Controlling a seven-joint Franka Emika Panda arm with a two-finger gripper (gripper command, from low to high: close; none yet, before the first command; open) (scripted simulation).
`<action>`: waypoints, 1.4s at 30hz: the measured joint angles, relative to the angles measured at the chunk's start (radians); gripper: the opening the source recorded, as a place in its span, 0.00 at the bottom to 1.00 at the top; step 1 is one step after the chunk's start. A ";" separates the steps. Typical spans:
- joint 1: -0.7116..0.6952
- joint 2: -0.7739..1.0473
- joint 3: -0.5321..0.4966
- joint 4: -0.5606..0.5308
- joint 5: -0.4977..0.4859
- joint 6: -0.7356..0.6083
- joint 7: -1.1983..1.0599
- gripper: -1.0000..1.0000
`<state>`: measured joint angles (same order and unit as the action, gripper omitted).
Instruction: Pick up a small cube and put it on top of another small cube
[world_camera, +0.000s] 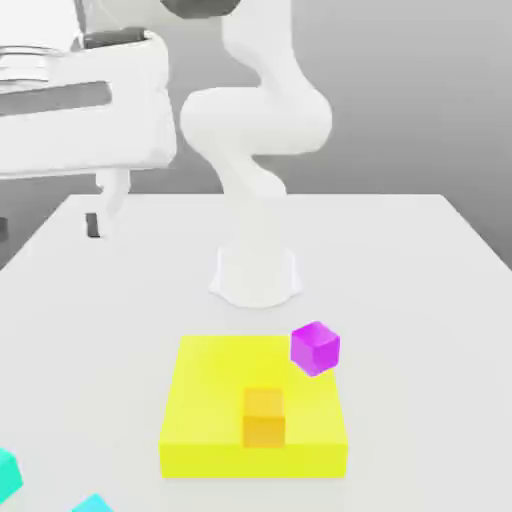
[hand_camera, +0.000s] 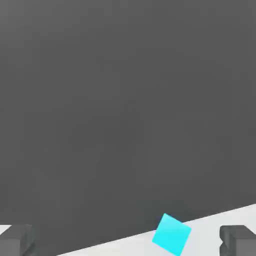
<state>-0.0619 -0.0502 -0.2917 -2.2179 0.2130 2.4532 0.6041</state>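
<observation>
Two small turquoise cubes lie on the white table at the exterior view's lower left: one small cube (world_camera: 5, 472) at the frame's edge, the other (world_camera: 92, 503) partly cut off beside it. They stand apart, not stacked. My gripper (world_camera: 100, 215) hangs at the exterior view's upper left, well away from both. In the hand view the gripper (hand_camera: 127, 241) is open, its two dark fingertips (hand_camera: 15, 240) set wide apart with nothing between them. A turquoise small cube (hand_camera: 171, 234) sits on the table near its edge, between the fingertips' lines but farther off.
A broad yellow slab (world_camera: 255, 410) lies in front of the arm's base (world_camera: 255, 275). An orange cube (world_camera: 264, 417) rests on the slab. A magenta cube (world_camera: 315, 348) sits at its far right corner. Dark floor lies past the table edge (hand_camera: 100, 245).
</observation>
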 joint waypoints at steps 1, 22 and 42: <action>-0.015 0.037 -0.006 0.004 0.012 0.007 -0.011 0.50; -0.218 0.632 -0.001 0.086 0.145 0.216 -0.136 0.00; -0.052 0.413 0.087 0.053 -0.087 0.064 -0.415 0.00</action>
<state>-0.1136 0.3632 -0.2047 -2.1644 0.1257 2.5168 0.1891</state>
